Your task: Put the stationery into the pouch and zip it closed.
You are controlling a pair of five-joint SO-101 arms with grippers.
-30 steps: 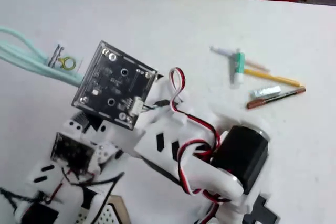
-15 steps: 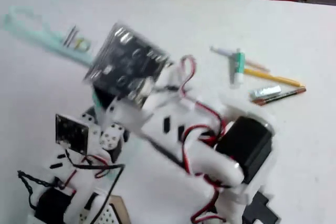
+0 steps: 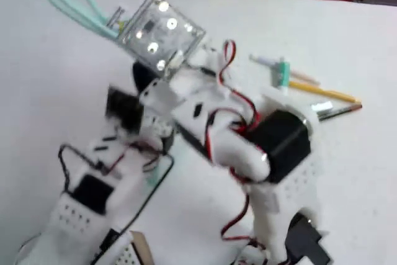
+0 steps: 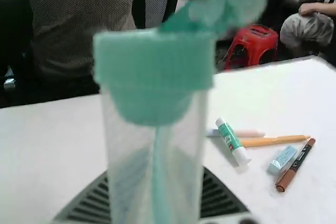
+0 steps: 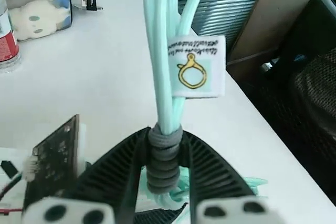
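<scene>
Stationery (image 3: 322, 93) lies on the table (image 3: 56, 91), well apart from the pouch (image 4: 152, 145), whose cord (image 5: 163, 51) my right gripper (image 5: 165, 153) clamps tightly, so I judge nothing is packed or zipped yet.

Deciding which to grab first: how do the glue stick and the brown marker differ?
The glue stick is short, thick and white with a green label; the brown marker is longer, slimmer and brown. The glue stick lies across a peach pencil; the brown marker lies beside a blue eraser. Both lie on the table, outside the pouch.
</scene>
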